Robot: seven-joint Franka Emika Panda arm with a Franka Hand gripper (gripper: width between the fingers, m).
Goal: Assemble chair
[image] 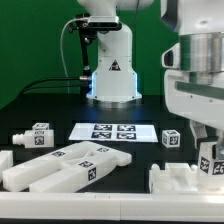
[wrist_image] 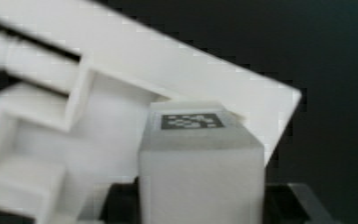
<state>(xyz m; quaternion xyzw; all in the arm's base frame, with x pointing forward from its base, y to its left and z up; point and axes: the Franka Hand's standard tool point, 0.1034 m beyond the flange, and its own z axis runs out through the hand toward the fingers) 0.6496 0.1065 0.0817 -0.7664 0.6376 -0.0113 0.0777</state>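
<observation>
Pincer is seen low over the desk, at the exterior view's right edge.

Pincer state: half closed and clamped on a tagged block. In the wrist view this block fills the middle, upright, with its square tag on the upper face. The fingers themselves can be made out there at the bottom edge, on either side of the block.

Chair parts:
- A flat frame piece is found directly beneath the pincer, lying on the desk. The held block is set against it, but whether a peg is seated cannot be told. In the wrist view the frame piece is seen just behind the block, with stepped cut-outs.
- Long bars are laid side by side well apart from the pincer, toward the exterior view's left.
- A pegged leg is placed beyond the bars, farthest from the pincer.
- A small tagged cube is noted near the pincer, on the exterior view's left of it.

The marker board is seen flat between the cube and the pegged leg.
</observation>
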